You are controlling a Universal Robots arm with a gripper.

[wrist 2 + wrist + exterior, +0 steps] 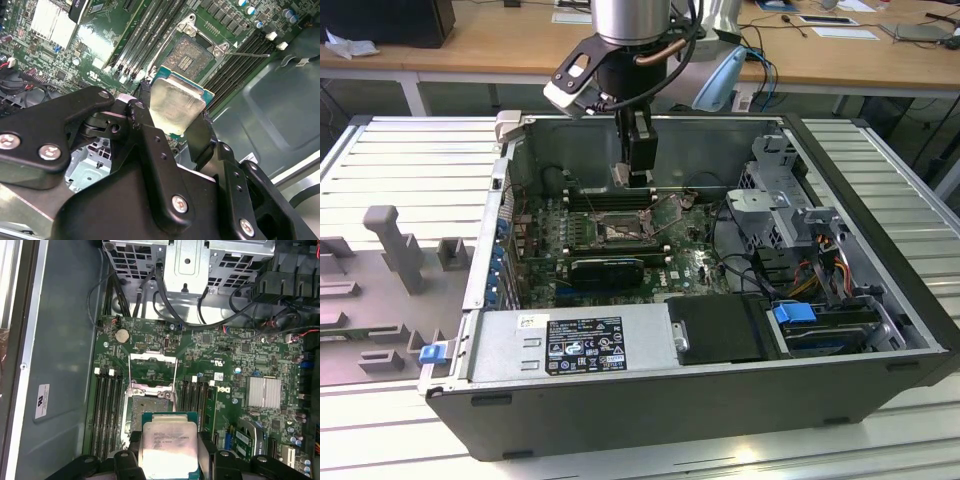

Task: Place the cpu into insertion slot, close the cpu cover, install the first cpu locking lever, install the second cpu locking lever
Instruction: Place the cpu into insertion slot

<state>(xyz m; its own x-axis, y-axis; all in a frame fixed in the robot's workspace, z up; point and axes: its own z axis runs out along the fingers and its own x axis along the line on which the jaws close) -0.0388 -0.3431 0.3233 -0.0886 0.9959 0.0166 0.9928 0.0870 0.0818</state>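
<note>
My gripper [625,178] hangs inside the open computer case, shut on the cpu [176,106]. The chip's pale silvery face, edged in green, sits between the two black fingers [145,117]. In the first wrist view the cpu [167,445] is held a little short of the insertion slot [150,402], above the board and apart from it. The slot's grey-gold contact field [190,57] lies bare. The cpu cover [151,357] stands swung open on the slot's far side, with thin wire levers raised along both sides. In the exterior view the insertion slot [620,232] lies below the gripper.
Long black memory slots [107,410] flank the socket on both sides. A silver heatsink [265,392] sits on the board, and a metal drive cage [187,260] with black cables is beyond. The power supply [585,340] fills the case's near side. A grey fixture [395,240] stands outside the case.
</note>
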